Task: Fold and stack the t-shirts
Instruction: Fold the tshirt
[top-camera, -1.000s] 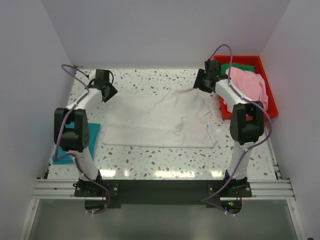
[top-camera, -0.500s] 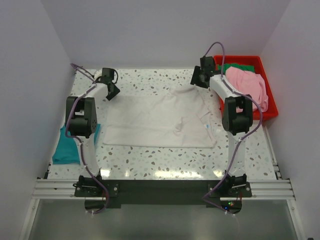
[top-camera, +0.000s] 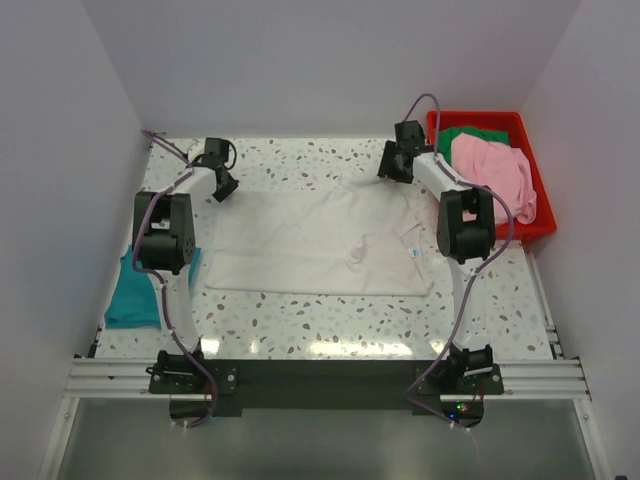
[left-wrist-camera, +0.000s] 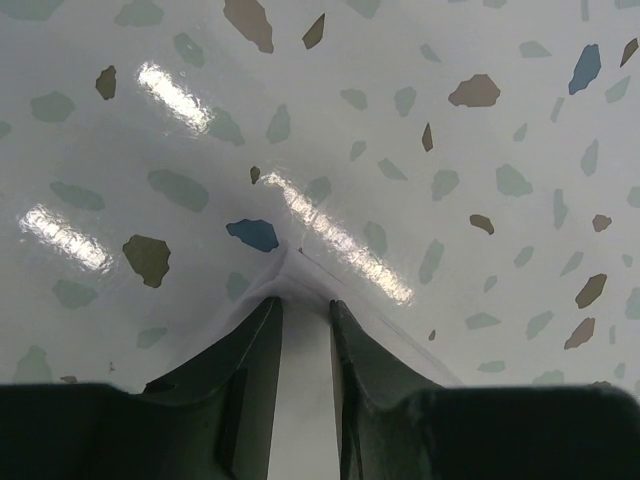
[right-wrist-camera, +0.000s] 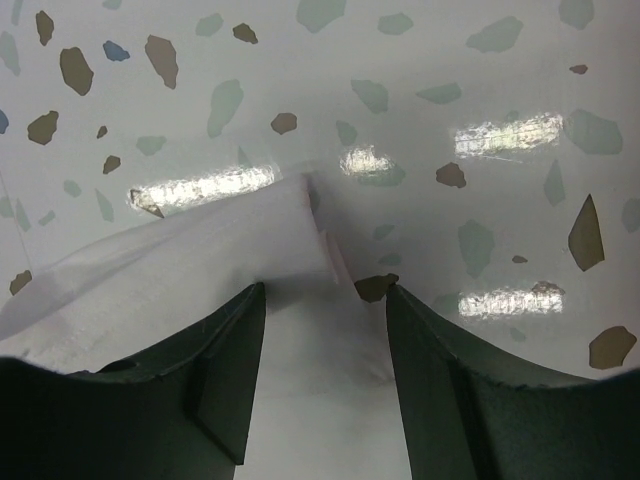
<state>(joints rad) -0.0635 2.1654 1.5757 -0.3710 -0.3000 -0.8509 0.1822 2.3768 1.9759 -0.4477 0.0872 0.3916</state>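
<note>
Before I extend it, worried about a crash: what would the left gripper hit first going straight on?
The left gripper, closing around a corner of the off-white t-shirt, points down at the terrazzo table; it would likely meet that just past the cloth.

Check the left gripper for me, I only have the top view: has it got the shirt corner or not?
Observer: Not yet. In the left wrist view the left gripper is still closing on the off-white shirt, with the corner tip poking out just past the fingertips.
Operator: And the right?
Observer: The right gripper has cloth filling only part of the gap between its fingers, which stand wider apart than the left's.
Operator: Cloth lifted or flat at the left?
Observer: It looks lifted: the corner tents up off the speckled table toward the fingers.
</note>
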